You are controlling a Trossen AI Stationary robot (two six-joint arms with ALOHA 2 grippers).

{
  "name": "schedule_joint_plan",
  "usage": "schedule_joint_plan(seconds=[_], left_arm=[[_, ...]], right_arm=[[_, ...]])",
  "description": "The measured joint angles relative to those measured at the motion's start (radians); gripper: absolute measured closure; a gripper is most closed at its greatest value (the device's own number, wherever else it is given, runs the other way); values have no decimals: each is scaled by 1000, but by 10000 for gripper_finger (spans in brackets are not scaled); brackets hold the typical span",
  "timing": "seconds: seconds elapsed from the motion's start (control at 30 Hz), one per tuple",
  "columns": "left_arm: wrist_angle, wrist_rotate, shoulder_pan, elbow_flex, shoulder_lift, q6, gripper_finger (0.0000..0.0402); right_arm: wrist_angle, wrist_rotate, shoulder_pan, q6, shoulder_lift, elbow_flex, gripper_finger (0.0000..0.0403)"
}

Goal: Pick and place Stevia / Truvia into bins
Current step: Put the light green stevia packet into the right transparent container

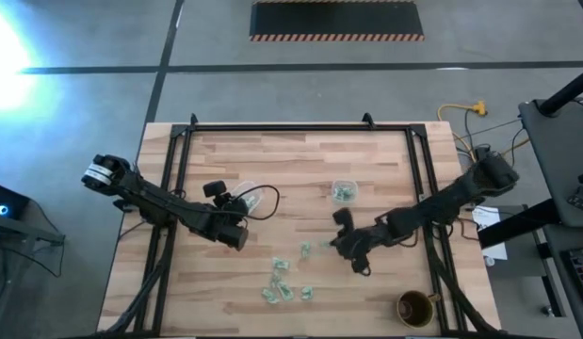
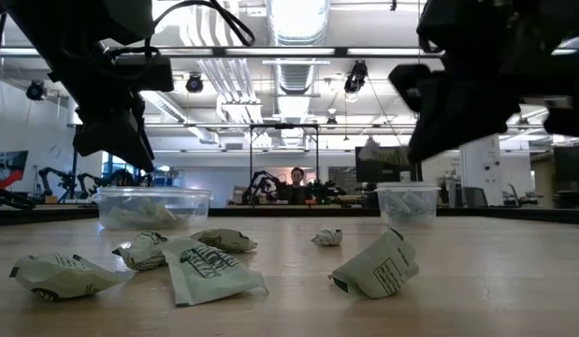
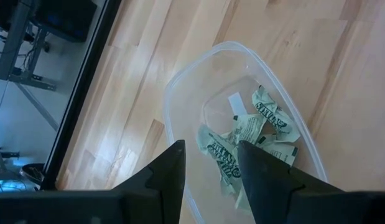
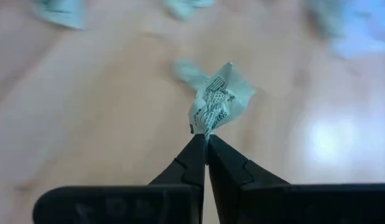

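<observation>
Right pincer (image 4: 206, 144): clamped on 1 crumpled green-white paper packet (image 4: 218, 99), small print unreadable, held above the bench (image 1: 385, 169).
Left pincer (image 3: 211, 163): parted, empty, above the clear tub (image 3: 180, 93) of packets.

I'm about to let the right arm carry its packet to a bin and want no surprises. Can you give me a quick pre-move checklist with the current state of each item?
1. Packet gripped: ok. The right gripper is shut on a crumpled packet, pinched at one corner.
2. Grip security: cannot tell. Only the packet's edge sits between the fingertips.
3. Packet clear of the table: ok. It hangs above the wood in the right wrist view.
4. Target bin open: ok. The smaller bin holds a few packets and has no lid.
5. Left gripper out of the way: ok. It is open above the larger bin, on the far side of the table.
6. Work left: not ok. Loose packets remain on the table.
</observation>
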State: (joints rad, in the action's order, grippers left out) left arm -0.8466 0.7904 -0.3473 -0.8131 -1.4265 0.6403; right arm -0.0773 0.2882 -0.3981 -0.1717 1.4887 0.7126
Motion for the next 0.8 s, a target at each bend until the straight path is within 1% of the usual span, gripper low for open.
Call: schedule_joint_plan(seconds=[0.2,0.3,0.5,0.67,0.8], left_arm=[[1,1,0,0,0,0,271],[1,1,0,-3,0,0,271],[1,1,0,-3,0,-1,271],[1,1,0,-3,0,-2,271],[1,1,0,-5,0,-2,271]], right_arm=[[-168,205,9,56,-148,-14,394],[-211,268,42,60,-206,-19,394],[-233,273,157,60,-267,-47,394],[-253,257,260,85,-270,-95,394],[-270,253,312,105,-263,-125,394]])
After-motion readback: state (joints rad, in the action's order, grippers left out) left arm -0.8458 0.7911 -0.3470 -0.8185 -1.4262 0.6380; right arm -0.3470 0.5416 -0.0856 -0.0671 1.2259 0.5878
